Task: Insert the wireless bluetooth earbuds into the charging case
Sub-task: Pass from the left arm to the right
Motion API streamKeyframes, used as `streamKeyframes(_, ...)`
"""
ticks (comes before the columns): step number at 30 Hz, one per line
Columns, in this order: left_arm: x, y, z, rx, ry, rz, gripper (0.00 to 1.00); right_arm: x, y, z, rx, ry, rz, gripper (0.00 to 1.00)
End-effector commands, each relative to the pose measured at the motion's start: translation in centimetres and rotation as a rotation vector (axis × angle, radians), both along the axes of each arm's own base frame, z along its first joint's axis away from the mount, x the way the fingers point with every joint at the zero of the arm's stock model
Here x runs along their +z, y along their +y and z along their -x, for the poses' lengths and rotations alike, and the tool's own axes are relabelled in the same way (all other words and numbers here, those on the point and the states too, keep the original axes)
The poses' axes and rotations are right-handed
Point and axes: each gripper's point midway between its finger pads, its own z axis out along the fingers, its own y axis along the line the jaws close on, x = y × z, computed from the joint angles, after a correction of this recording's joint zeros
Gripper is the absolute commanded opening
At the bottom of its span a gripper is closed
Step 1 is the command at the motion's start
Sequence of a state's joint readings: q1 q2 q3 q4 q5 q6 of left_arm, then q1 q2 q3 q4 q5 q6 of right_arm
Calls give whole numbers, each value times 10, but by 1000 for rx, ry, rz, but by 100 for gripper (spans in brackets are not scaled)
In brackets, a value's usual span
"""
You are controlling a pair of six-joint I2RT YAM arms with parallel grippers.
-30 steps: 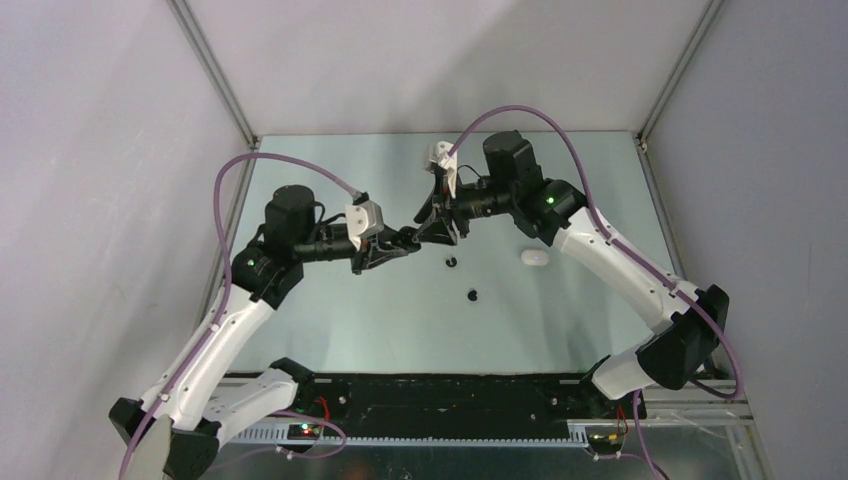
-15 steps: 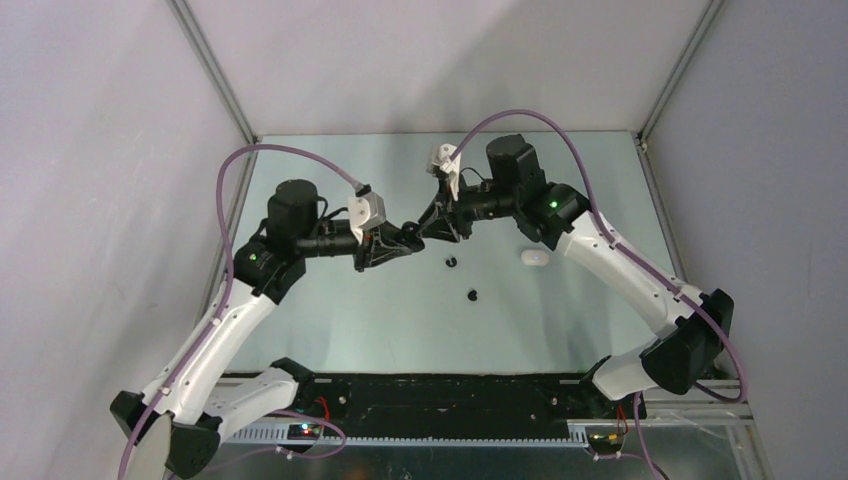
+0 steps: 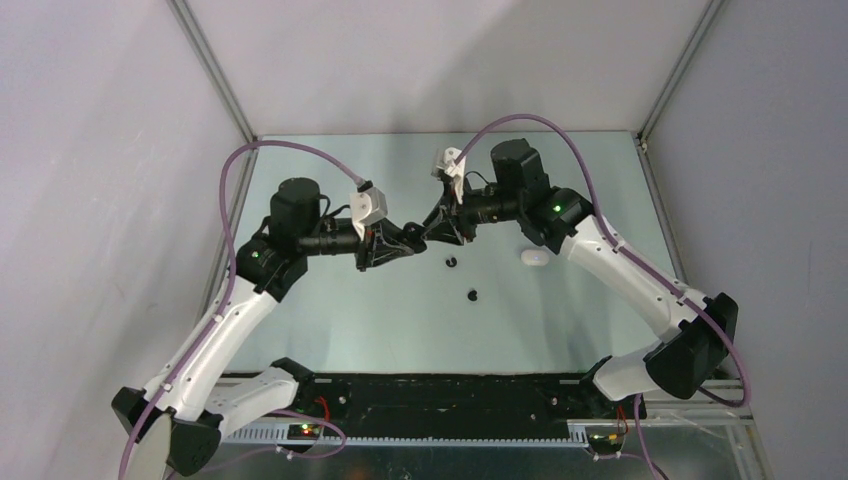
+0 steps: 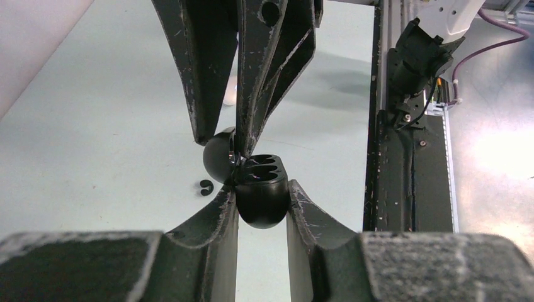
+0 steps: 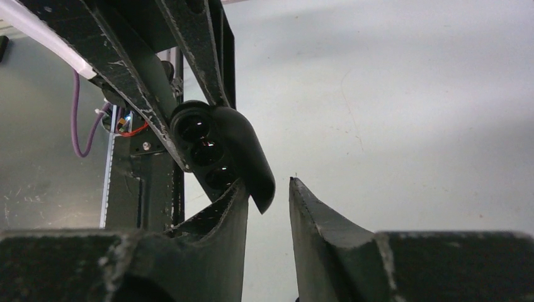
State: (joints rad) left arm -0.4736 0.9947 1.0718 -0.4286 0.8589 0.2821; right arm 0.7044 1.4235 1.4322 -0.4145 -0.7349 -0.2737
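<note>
Fingers (image 4: 211, 220) of the left gripper (image 4: 261, 189) are clamped on the base of the glossy black charging case (image 4: 259, 201), which is held open in the air above the tabletop (image 3: 380, 320). Its lid (image 4: 217, 156) is flanked by the narrowly parted fingers (image 5: 321, 220) of the right gripper (image 5: 267, 181); whether it is pinched cannot be told. Two black earbuds (image 3: 451, 263) are seen lying on the tabletop nearby, with a white oval case (image 3: 536, 258) to their right.
</note>
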Motion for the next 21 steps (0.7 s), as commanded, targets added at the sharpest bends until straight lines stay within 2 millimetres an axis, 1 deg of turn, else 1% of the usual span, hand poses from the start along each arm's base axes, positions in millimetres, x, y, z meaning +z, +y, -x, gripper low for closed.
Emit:
streamKeyframes(1, 30, -3, 0, -6, -72, 54, 0, 10, -4, 0, -22, -17, -19, 35)
streamKeyframes(8, 28, -3, 0, -4, -68, 56, 0, 7, -3, 2, -4, -9, -19, 28)
streamKeyframes(10, 28, -3, 0, -1, -70, 56, 0, 6, -4, 3, 4, -8, -17, 21)
streamKeyframes(11, 27, -3, -1, 3, -66, 55, 0, 6, -3, 5, 11, -7, -17, 14)
streamKeyframes(12, 28, -2, -2, 10, -68, 55, 0, 6, -4, 5, 12, -7, -17, 10)
streamKeyframes(13, 26, -1, -6, 37, -54, 51, 0, 6, -4, 5, 14, -6, -17, 1)
streamKeyframes(14, 26, -1, -9, 56, -46, 51, 0, 5, -4, 6, 11, -8, -15, 0)
streamKeyframes(15, 23, 1, -17, 109, -16, 47, 3, 5, -4, 5, 8, -14, -12, 0)
streamKeyframes(16, 23, 2, -21, 139, -1, 47, 16, 5, -5, 4, -1, -23, -7, 0)
streamKeyframes(17, 22, 5, -27, 185, 20, 45, 24, 4, -6, 2, -6, -42, 0, 0)
streamKeyframes(18, 21, 6, -29, 202, 29, 45, 36, 5, -8, 0, -24, -64, 9, 0)
streamKeyframes(19, 21, 8, -31, 226, 42, 49, 41, 4, -10, -1, -22, -101, 26, 0)
streamKeyframes(20, 22, 9, -31, 238, 46, 53, 50, 5, -11, -2, -36, -138, 42, 0)
streamKeyframes(21, 25, 11, -33, 258, 58, 63, 53, 3, -14, -3, -27, -195, 69, 0)
